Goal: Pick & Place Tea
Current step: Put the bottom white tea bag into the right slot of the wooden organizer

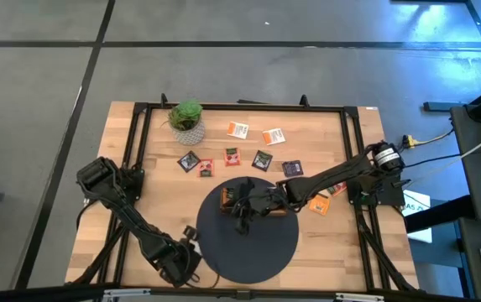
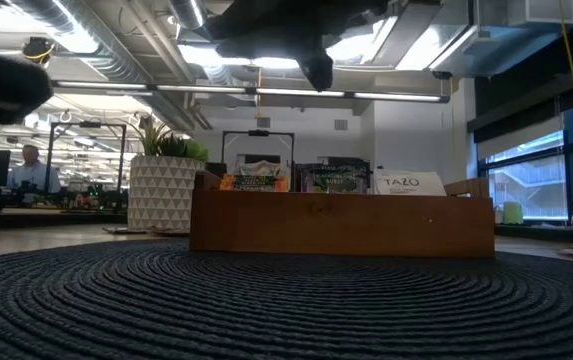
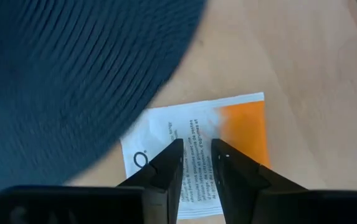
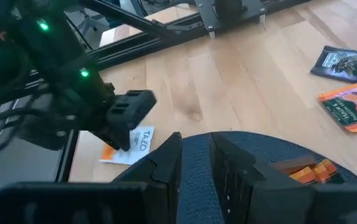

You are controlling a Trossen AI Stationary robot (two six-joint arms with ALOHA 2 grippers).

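The left hand (image 4: 125,127) hangs low over the worktop (image 1: 341,243) at about 7 o'clock, just off the rim of the round dark mat (image 1: 248,247). Right beneath it lies a white-orange packet (image 3: 228,127), flat on the wood with one corner close to the mat's edge. The fingers (image 3: 166,168) stand slightly apart, one to each side of the packet's middle, so the hand looks released and lined up for a pinch, not yet gripping. The packet lies flat, so a grasp probably calls for pressing down and catching an edge; that seems to be why the fingers come in so steeply and narrowly.

The right hand (image 1: 242,210) reaches in from 3 o'clock and hovers over the tray (image 2: 341,225), which sits on the mat near the centre. Its fingers (image 4: 166,165) show a narrow gap with nothing visible between them; I judge it empty and nearly closed, likely waiting clear of the left arm's work.

The tray already holds several packets standing on edge, among them a white one (image 2: 406,183) and darker ones (image 2: 331,177). More tea lies loose on the worktop from 11 to 2 o'clock: two white-orange packets (image 1: 238,129), two red ones (image 1: 204,169), dark ones (image 1: 262,159), and an orange one (image 1: 320,203) at 3 o'clock. A plant (image 1: 187,117) stands at 11 o'clock
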